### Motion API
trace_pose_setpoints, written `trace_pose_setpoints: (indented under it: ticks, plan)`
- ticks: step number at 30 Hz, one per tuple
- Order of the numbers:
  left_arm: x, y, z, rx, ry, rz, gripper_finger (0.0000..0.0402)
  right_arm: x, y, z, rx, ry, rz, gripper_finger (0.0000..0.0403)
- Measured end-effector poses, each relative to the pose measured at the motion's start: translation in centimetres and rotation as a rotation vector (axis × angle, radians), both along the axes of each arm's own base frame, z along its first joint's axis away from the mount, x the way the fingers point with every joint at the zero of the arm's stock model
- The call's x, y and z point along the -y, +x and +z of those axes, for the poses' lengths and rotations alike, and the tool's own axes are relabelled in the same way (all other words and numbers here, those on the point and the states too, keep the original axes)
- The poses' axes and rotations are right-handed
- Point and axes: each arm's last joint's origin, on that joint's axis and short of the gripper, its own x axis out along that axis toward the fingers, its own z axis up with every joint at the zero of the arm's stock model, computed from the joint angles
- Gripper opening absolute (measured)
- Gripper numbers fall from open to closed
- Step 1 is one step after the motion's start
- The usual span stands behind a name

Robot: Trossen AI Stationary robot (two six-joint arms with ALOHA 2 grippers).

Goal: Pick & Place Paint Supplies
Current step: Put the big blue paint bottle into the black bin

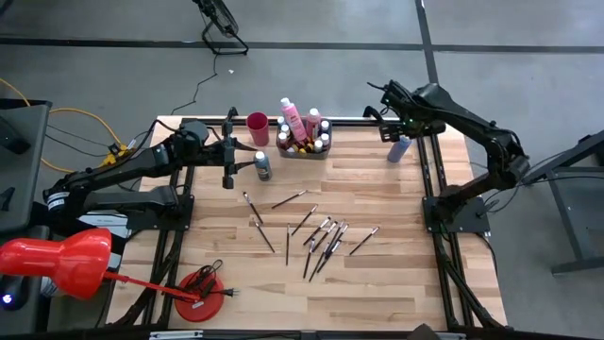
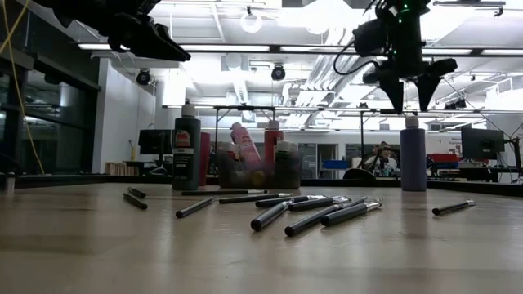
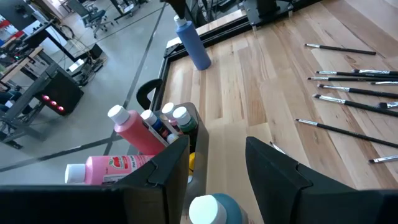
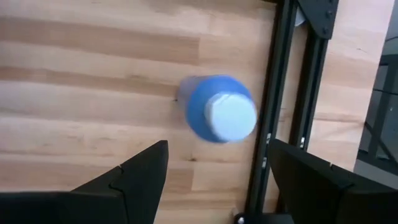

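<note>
Pale matt wood table (image 1: pixel 396 274), smooth plastic blue bottle (image 4: pixel 221 111), black metal frame (image 4: pixel 278 93)

Brushes (image 1: pixel 316 231) lie before the bottle-filled tray (image 1: pixel 304 151).

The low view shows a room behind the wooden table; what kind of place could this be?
Probably a robotics lab or open workshop. Long ceiling light strips run over exposed ducts, a dark computer monitor stands at the far right, and the bare grey concrete floor carries loose cables around the table.

No legible text or labels
</note>
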Motion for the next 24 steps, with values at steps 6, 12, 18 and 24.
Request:
trace_pose_setpoints:
  ticks: [6,12,18,24]
  plan:
    - [0.0,0.0,0.0,0.0,0.0,0.0,0.0152,1.2,-0.8,-1.8,0.023,-0.012,-0.028,0.027]
    - [0.0,0.0,0.0,0.0,0.0,0.0,0.0152,1.6,-1.3,-2.8,0.046,0.017,-0.042,0.027]
    - [0.0,0.0,0.0,-0.001,0.001,0.004,0.0152,1.6,-1.3,-2.8,0.045,0.014,-0.028,0.0253]
    - [0.0,0.0,0.0,-0.001,0.001,0.005,0.0152,1.8,-1.4,-2.8,0.043,0.013,-0.025,0.0193]
